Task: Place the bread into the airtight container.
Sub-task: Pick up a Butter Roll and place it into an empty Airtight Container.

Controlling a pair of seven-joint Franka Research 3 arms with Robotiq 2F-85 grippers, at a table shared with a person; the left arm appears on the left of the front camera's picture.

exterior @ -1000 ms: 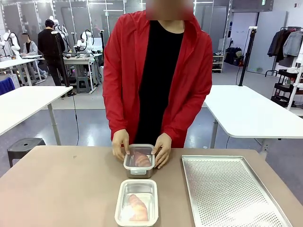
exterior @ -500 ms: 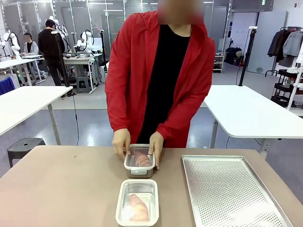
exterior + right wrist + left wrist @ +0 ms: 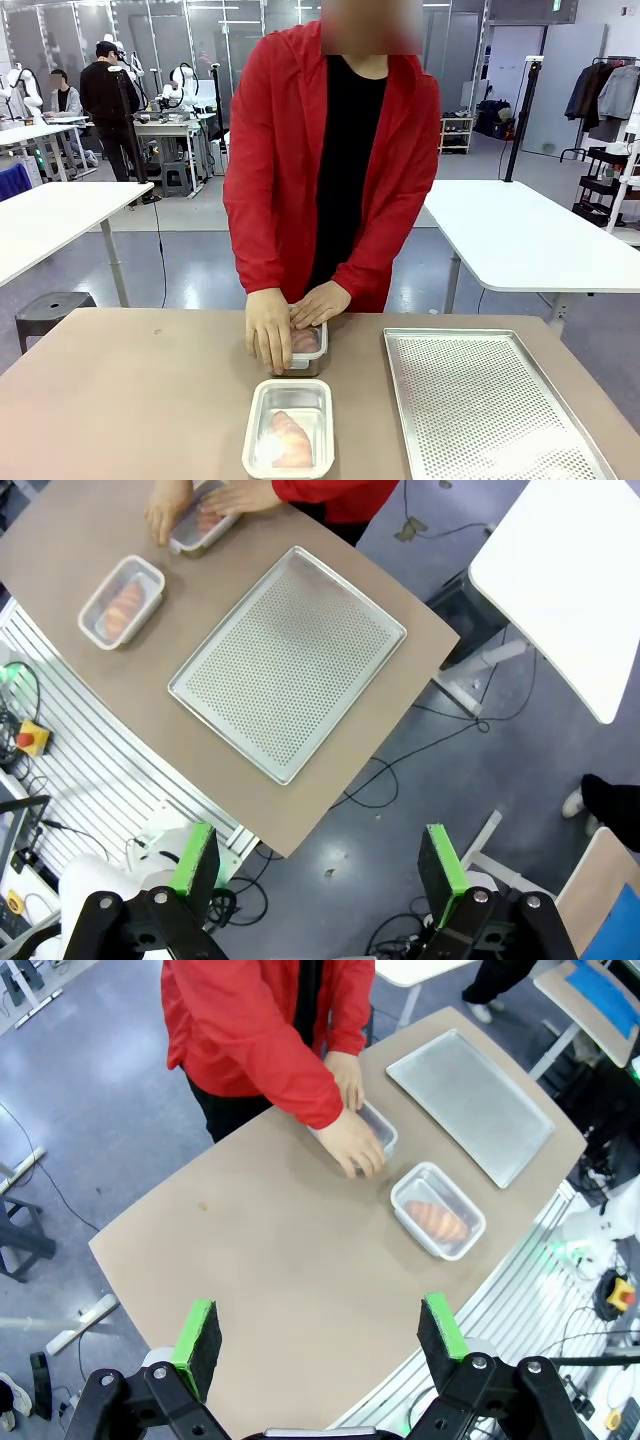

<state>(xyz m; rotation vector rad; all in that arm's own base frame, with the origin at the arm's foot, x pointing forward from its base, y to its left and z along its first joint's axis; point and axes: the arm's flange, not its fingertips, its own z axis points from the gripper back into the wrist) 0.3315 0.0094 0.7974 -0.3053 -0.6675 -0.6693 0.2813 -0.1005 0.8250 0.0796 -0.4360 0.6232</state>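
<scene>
Two small clear airtight containers stand on the brown table. The near container (image 3: 289, 428) (image 3: 437, 1210) (image 3: 122, 602) holds a piece of bread (image 3: 288, 438). The person's hands (image 3: 268, 335) are at the left side and on the back rim of the far container (image 3: 312, 345) (image 3: 378, 1128) (image 3: 205, 522), where a bit of another bread (image 3: 305, 341) shows under them. My left gripper (image 3: 320, 1335) hangs open high above the table's near side, nothing between its fingers. My right gripper (image 3: 318, 860) is open too, high above and off the table's edge.
A perforated metal tray (image 3: 490, 405) (image 3: 470, 1100) (image 3: 290, 660) lies bare on the table's right half. A person in a red jacket (image 3: 330, 160) stands at the far edge. White tables (image 3: 520, 235) stand behind, and cables run over the floor (image 3: 400, 750).
One of the person's hands has moved from the far container's right side onto the back of its top, and both hands now cover most of it. The near container and the tray have not moved.
</scene>
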